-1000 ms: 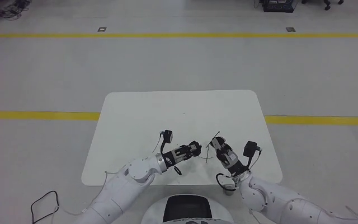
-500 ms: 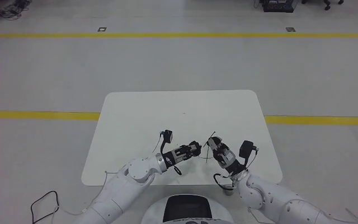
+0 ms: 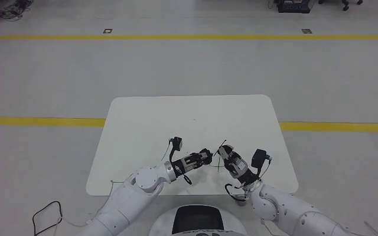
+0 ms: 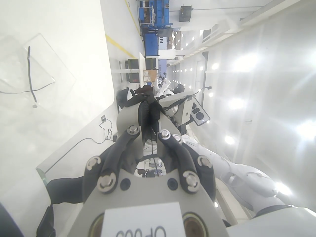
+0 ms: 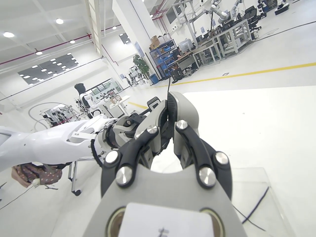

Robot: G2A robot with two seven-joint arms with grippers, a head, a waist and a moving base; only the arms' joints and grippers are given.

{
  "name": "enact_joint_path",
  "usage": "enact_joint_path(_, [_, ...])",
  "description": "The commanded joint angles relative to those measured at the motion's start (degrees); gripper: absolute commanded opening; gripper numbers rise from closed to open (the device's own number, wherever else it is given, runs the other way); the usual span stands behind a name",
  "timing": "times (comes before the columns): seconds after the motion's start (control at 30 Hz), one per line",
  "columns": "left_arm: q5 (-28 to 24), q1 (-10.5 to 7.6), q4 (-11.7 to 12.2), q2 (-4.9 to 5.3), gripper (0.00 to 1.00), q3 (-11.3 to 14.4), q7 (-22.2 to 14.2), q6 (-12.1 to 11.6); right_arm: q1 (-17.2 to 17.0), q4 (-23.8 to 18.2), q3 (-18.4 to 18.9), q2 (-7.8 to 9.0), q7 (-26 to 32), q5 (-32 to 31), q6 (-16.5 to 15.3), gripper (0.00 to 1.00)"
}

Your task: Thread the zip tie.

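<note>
**Desk:** Where is the zip tie relative to your grippers?

**Me:** I have it in the right gripper (image 5: pixel 169 114). Both fingers are pressed together on the zip tie (image 5: pixel 168 85), and a thin black length of it stands straight up out of the fingertips. From the top view, that gripper hangs over the near part of the white table (image 3: pixel 177 118), tip to tip with the left gripper (image 3: pixel 207 156), the two just beside each other.

**Desk:** And the left one?

**Me:** Its fingers are pressed together as well, and I see no gap between the pads. I cannot tell whether an end of the tie is pinched in there, because anything that thin is lost against the black pads.

**Desk:** What else can't you make out?

**Me:** The head of the tie and its slot. They are too small from above, and on my right wrist camera the fingers cover the lower part of the strap. So I can't say whether the tail is through. In the top view the strap is only a hairline beside the right fingertips.

**Desk:** Anything else on the table?

**Me:** A clear tray (image 4: pixel 61 75) lies flat, below and between the two grippers, with black strands (image 4: pixel 29 67) in it. One edge of it is washed out by glare.
</note>
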Motion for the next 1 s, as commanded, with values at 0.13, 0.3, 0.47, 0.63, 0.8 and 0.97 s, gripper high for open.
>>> enact_joint_path(0.13, [0.0,0.0,0.0,0.0,0.0,0.0,0.0,0.0,-0.8,0.1,2.3,-0.49,0.8,-1.4,0.0,0.0])
enact_joint_path(0.3, [0.0,0.0,0.0,0.0,0.0,0.0,0.0,0.0,-1.7,0.2,3.8,-1.07,1.4,-2.8,0.0,0.0])
enact_joint_path(0.47, [0.0,0.0,0.0,0.0,0.0,0.0,0.0,0.0,-2.2,0.5,4.9,-1.79,2.8,-3.2,0.0,0.0])
enact_joint_path(0.63, [0.0,0.0,0.0,0.0,0.0,0.0,0.0,0.0,-2.8,0.9,6.1,-2.42,3.3,-3.8,0.0,0.0])
enact_joint_path(0.8, [0.0,0.0,0.0,0.0,0.0,0.0,0.0,0.0,-3.6,1.2,7.1,-2.9,3.5,-4.3,0.0,0.0])
enact_joint_path(0.97, [0.0,0.0,0.0,0.0,0.0,0.0,0.0,0.0,-4.1,1.2,7.9,-3.32,4.1,-4.8,0.0,0.0])
